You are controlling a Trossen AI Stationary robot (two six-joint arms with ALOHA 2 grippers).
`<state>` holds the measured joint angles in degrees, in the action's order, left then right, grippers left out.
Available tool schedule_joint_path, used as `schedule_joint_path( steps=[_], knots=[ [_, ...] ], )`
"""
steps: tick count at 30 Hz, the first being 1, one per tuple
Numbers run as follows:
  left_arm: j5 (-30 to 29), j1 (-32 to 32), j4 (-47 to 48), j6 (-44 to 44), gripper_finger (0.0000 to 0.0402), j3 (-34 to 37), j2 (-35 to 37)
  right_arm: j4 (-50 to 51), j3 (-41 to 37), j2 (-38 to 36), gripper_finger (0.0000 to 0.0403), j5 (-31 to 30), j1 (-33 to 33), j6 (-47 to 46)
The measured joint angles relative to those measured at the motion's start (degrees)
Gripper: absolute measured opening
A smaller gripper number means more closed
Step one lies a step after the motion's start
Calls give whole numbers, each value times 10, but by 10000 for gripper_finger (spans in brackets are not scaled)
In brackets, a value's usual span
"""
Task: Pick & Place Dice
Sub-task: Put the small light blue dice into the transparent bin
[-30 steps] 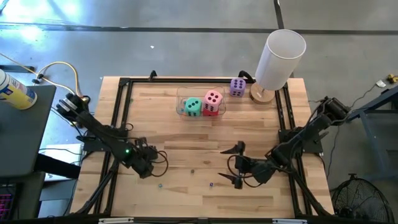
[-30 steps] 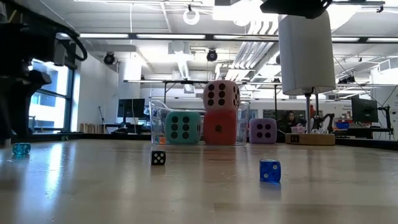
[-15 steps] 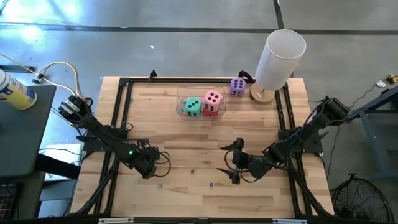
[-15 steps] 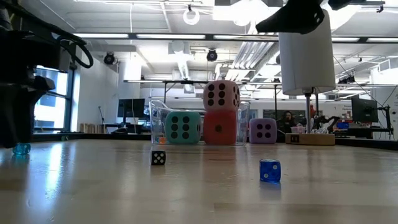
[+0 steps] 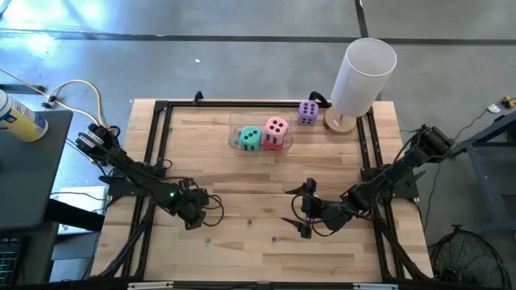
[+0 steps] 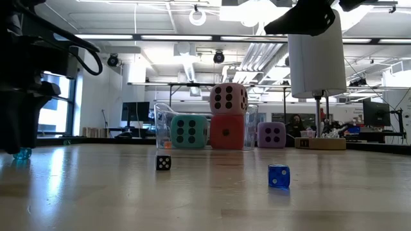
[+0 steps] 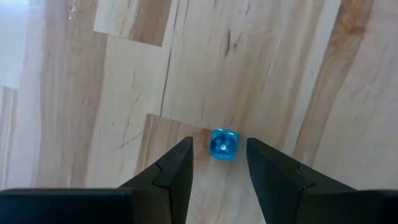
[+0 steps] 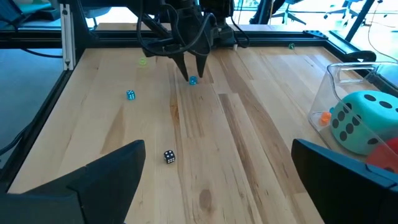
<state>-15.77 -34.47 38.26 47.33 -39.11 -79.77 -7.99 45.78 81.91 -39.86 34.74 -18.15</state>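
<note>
Risk I see: left gripper (image 7: pixel 217 163), part open astride the small die (image 7: pixel 222 144), could nudge it away closing off-centre.

From above, the red die (image 5: pixel 272 145) hides partly under the pink die (image 5: pixel 276 128). The small dice (image 5: pixel 249 220) on the wood show as mere specks, pips unreadable. At table level, the left gripper (image 6: pixel 19 138) covers most of the pale blue die (image 6: pixel 24 153).

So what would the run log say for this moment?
left pincer: open, straddling small blue die | right pincer: open, hovering | container: teal, pink, red dice
</note>
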Motion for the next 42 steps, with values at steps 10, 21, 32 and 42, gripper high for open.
schedule_joint_path(
  steps=[10,21,32,42],
  knots=[
    [20,7,-15,-24,142,0,0,0,0,0,396,0,0,0],
    [15,6,-33,-23,142,27,1,0,0,0,396,7,0,0],
    [20,6,-55,-28,142,40,1,0,0,0,396,26,0,0],
    [24,6,-63,-29,70,40,0,0,0,0,396,26,0,0]
  ],
)
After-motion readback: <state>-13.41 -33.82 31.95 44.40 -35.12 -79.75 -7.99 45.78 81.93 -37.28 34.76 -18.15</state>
